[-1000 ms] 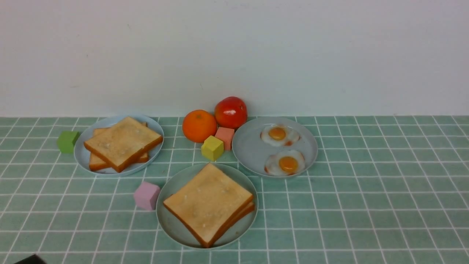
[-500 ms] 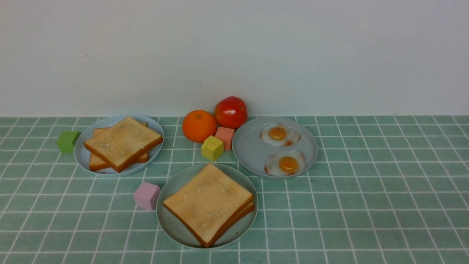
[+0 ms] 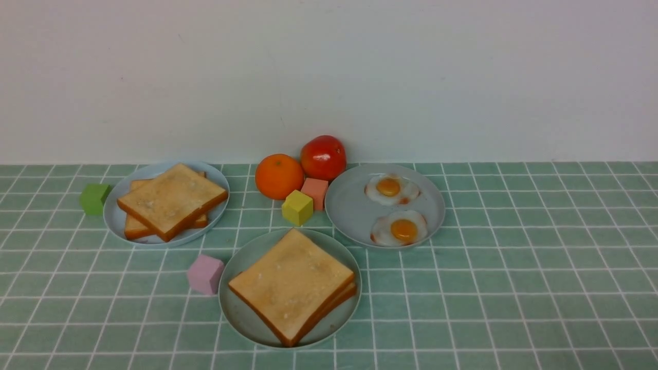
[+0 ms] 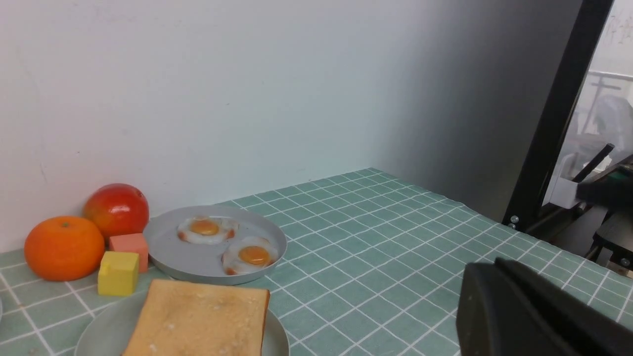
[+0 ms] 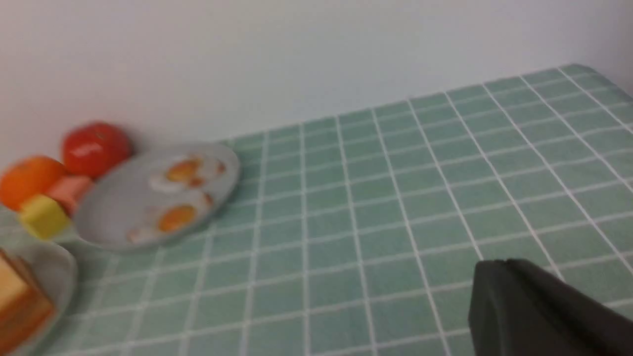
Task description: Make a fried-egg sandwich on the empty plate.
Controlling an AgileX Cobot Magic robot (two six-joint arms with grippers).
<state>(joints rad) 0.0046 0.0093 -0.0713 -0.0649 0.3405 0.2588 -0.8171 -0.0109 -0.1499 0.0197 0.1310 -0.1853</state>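
The front view shows no arm at all. The sandwich (image 3: 292, 285) lies on the big plate (image 3: 241, 313) at the 6 o'clock edge of the cluster: two toast slices stacked, with no egg visible between them from here. At 10 o'clock from it a smaller plate (image 3: 218, 180) holds two more toast slices (image 3: 172, 199), with a green cube (image 3: 94, 198) just beside it at 9 o'clock. At 1 o'clock an egg plate (image 3: 349, 210) carries two fried eggs (image 3: 400, 228). Between the small plates sit an orange (image 3: 279, 176), a tomato (image 3: 323, 157), a yellow cube (image 3: 297, 207) and a salmon cube (image 3: 315, 190). A pink cube (image 3: 205, 274) stands just beside the big plate at 9 o'clock.

Only the wrist views show the grippers. The left gripper (image 4: 499, 291) is closed and empty, above bare tablecloth (image 4: 376, 247). The right gripper (image 5: 504, 291), in a blurred picture, is likewise closed and empty.
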